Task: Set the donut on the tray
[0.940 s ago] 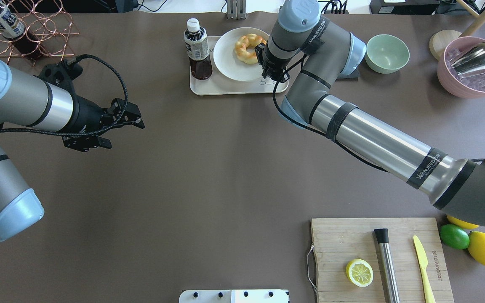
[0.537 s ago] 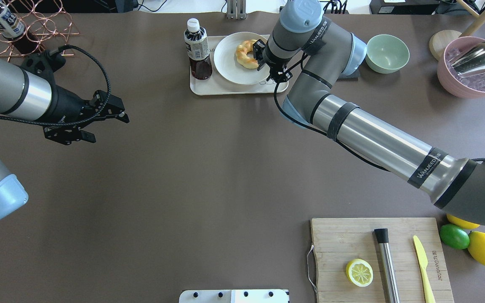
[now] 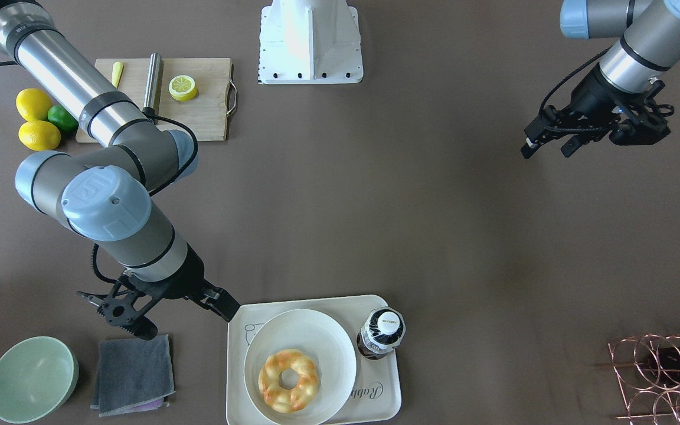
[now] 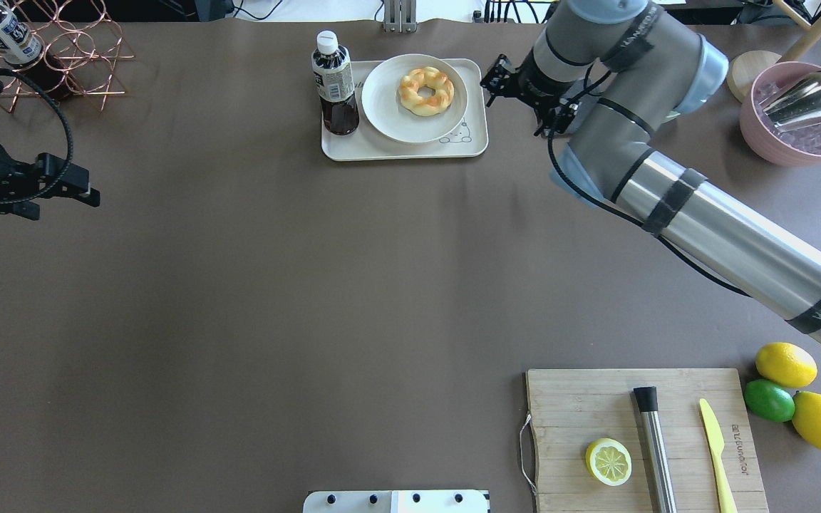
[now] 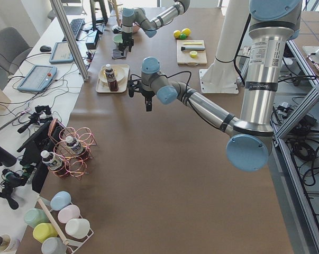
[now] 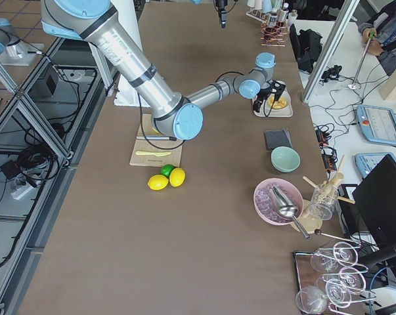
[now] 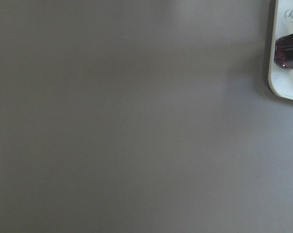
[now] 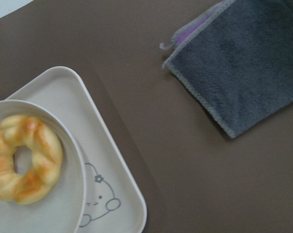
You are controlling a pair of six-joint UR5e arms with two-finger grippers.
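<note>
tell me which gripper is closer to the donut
Right. The right gripper hangs just off the tray holding the donut; the left gripper is far across the table.

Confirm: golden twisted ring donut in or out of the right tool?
Out. Donut lies on round white plate atop cream rectangular tray; right tool open, apart.
</note>
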